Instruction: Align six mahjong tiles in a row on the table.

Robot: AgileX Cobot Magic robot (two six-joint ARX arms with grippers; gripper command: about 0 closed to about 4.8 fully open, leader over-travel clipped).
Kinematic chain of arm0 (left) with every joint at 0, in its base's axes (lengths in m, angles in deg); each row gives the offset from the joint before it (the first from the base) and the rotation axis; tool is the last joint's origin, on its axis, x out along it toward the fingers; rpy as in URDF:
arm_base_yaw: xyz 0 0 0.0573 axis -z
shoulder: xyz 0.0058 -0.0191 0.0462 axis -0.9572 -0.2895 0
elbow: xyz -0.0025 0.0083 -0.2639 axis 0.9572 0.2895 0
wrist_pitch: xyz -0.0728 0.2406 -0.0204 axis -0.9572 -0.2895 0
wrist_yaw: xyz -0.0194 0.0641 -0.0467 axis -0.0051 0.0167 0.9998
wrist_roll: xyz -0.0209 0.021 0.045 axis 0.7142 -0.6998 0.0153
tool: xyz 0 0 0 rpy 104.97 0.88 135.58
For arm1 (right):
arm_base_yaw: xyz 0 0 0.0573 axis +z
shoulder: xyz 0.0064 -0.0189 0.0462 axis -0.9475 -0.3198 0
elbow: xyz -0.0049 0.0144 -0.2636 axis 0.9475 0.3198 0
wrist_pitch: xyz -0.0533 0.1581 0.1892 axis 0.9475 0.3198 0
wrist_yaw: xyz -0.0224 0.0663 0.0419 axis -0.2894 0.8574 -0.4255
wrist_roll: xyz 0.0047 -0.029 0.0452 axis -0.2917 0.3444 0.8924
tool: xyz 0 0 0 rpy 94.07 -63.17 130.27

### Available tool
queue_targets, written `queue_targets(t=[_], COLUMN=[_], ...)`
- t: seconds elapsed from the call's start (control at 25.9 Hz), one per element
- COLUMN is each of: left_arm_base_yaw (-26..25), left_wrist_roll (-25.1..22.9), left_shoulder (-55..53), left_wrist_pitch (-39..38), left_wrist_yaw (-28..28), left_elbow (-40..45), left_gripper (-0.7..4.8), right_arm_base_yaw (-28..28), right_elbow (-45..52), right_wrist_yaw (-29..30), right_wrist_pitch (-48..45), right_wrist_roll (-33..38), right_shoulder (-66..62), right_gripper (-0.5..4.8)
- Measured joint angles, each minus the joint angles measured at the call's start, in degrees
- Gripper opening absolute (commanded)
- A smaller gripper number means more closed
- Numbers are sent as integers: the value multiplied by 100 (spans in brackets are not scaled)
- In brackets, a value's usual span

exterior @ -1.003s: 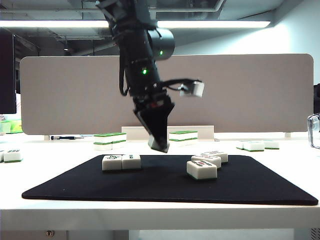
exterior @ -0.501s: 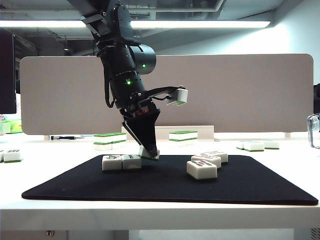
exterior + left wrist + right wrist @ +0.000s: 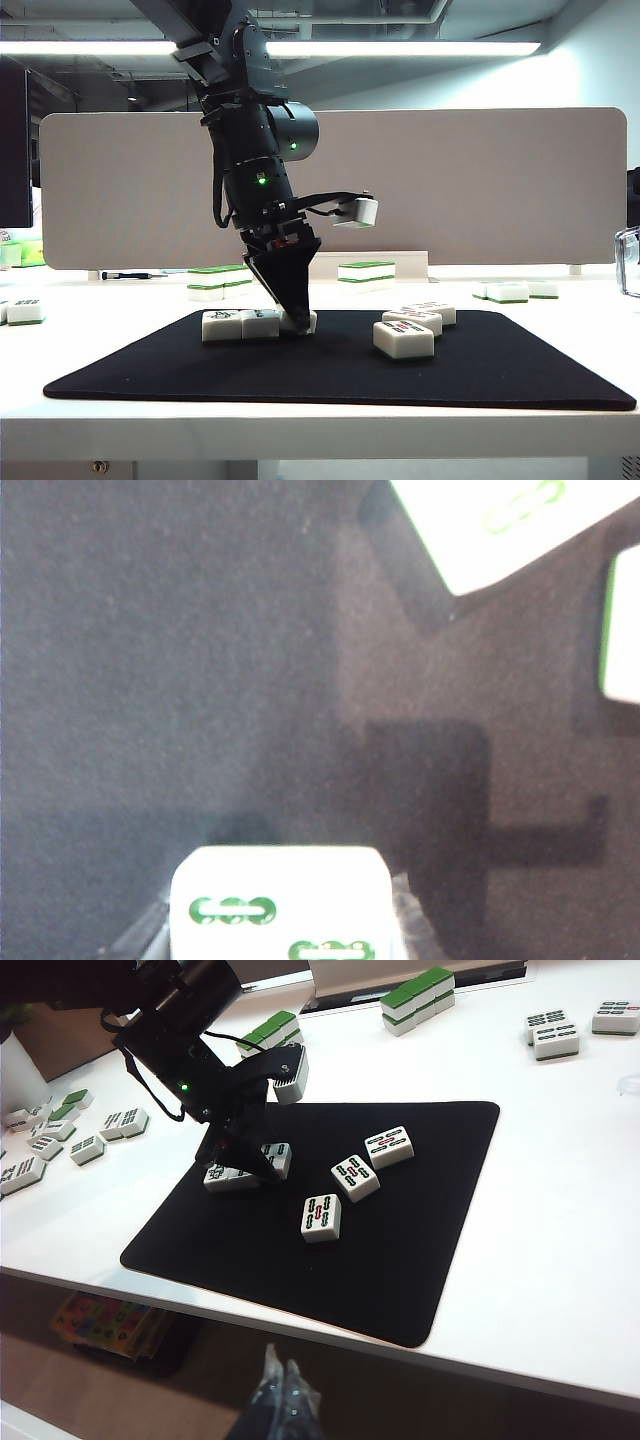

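Observation:
Two mahjong tiles (image 3: 240,324) lie side by side at the left of a black mat (image 3: 330,375) on the white table (image 3: 300,430). My left gripper (image 3: 297,322) points down, shut on a third tile (image 3: 304,321) that rests at the mat right beside that pair. In the left wrist view this held tile (image 3: 280,900) fills the space between the jaws of the left gripper (image 3: 280,925). Three more tiles (image 3: 404,339) (image 3: 412,320) (image 3: 432,310) lie loosely on the right of the mat. My right gripper (image 3: 283,1375) hangs shut and empty well above the height of the table top.
Stacks of green-topped tiles (image 3: 220,280) (image 3: 366,272) stand behind the mat, in front of the grey divider panel (image 3: 480,180). More loose tiles lie at the far right (image 3: 508,291) and far left (image 3: 25,310). A pen (image 3: 125,275) lies at the back left.
The left gripper has come down and to the left with its tile, from above the mat's middle to the mat surface beside the two aligned tiles. The right arm has not moved.

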Motion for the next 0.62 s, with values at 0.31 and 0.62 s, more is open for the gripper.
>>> queue_targets(t=[0.31, 0.62], left_arm_base_yaw=[28, 815], left_wrist_roll=[153, 1126], left_shoulder=[-33, -31], left_wrist_pitch=[-197, -820], left_wrist_yaw=[-63, 50], left_elbow=[-17, -966], left_gripper=[311, 309], right_arm_base_yaw=[0, 0], right_elbow=[0, 0], right_wrist_yaw=[0, -2], right_wrist_pitch=[0, 0], right_wrist_roll=[0, 0], right_shoulder=[0, 0], right_gripper=[-1, -1])
